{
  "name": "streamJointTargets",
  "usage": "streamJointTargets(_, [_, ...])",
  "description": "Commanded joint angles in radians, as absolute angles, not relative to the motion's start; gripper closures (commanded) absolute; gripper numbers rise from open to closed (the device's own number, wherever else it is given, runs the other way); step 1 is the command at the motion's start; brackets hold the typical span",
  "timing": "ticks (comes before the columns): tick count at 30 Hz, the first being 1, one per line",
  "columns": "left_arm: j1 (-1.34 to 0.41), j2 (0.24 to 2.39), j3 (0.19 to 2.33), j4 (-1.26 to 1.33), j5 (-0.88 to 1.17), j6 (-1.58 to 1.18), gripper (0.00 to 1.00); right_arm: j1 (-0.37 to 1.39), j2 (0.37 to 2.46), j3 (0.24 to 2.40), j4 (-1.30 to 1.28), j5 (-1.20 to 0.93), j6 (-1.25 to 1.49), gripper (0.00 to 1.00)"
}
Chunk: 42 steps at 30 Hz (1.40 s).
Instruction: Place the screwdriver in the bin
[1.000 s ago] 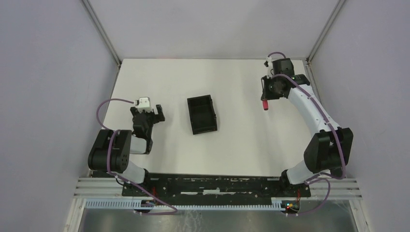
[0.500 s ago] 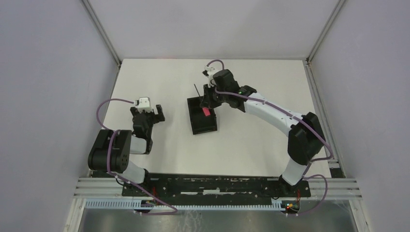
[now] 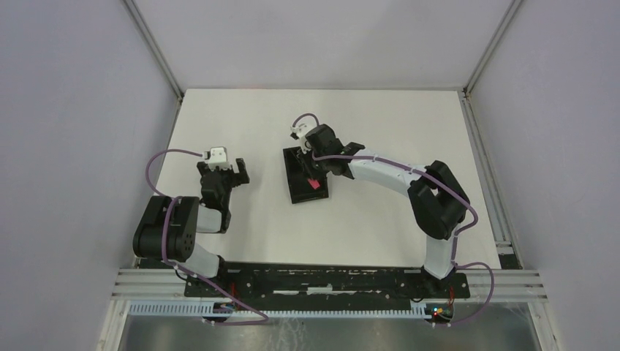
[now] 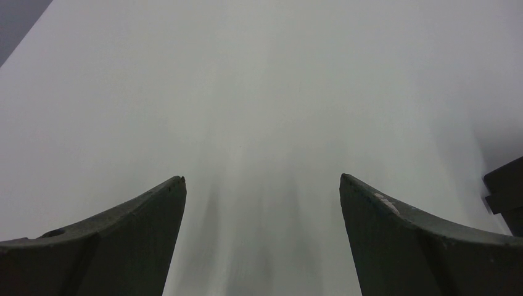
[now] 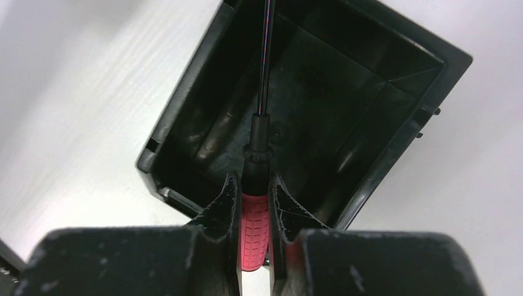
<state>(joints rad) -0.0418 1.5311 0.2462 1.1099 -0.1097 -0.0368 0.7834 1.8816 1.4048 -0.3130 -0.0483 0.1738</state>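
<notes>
The right gripper [image 5: 253, 185] clamps the screwdriver [image 5: 255, 228] by its red handle, shaft reaching out over the bin [image 5: 185, 98]. Placing is in hand; the next move likely calls for lowering it inside, then letting go. The left gripper [image 4: 262, 185] hangs open, well apart.

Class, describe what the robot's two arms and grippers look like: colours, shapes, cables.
The left arm and right arm have white links and bulky black joints, with thin purple cables looping along them. The left gripper is black, its fingers broad and tapering. The right gripper is black too, its fingers scuffed.
</notes>
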Motion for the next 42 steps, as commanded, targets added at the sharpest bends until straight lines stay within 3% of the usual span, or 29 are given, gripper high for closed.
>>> streamJointTargets(1, [-0.046,1.535,0.249,1.164,-0.111,-0.021,0.00,0.787,1.922,1.394,-0.275,-0.006,0.125,0.94])
streamJointTargets(8, [-0.044,1.535,0.250,1.164,-0.112,-0.020,0.00,0.792,1.934,1.416,-0.272,-0.006,0.139,0.66])
streamJointTargets(19, [-0.045,1.535,0.249,1.164,-0.111,-0.021,0.00,0.791,1.771,1.449,-0.238,0.041,0.167,0.61])
streamJointTargets(21, [-0.045,1.536,0.249,1.164,-0.112,-0.020,0.00,0.790,1.718,1.438,-0.232,0.064,0.145,0.45])
streamJointTargets(23, [-0.045,1.535,0.249,1.164,-0.112,-0.020,0.00,0.789,1.654,1.401,-0.209,0.077,0.110,0.04])
streamJointTargets(24, [-0.045,1.536,0.249,1.164,-0.112,-0.020,0.00,0.787,1.617,1.380,-0.194,0.094,0.084,0.02])
streamJointTargets(32, [-0.045,1.535,0.249,1.164,-0.112,-0.020,0.00,0.734,1.293,1.021,0.004,0.399,-0.082,0.02])
streamJointTargets(42, [-0.045,1.536,0.250,1.164,-0.111,-0.020,0.00,0.487,0.981,0.401,0.462,0.491,-0.124,0.02])
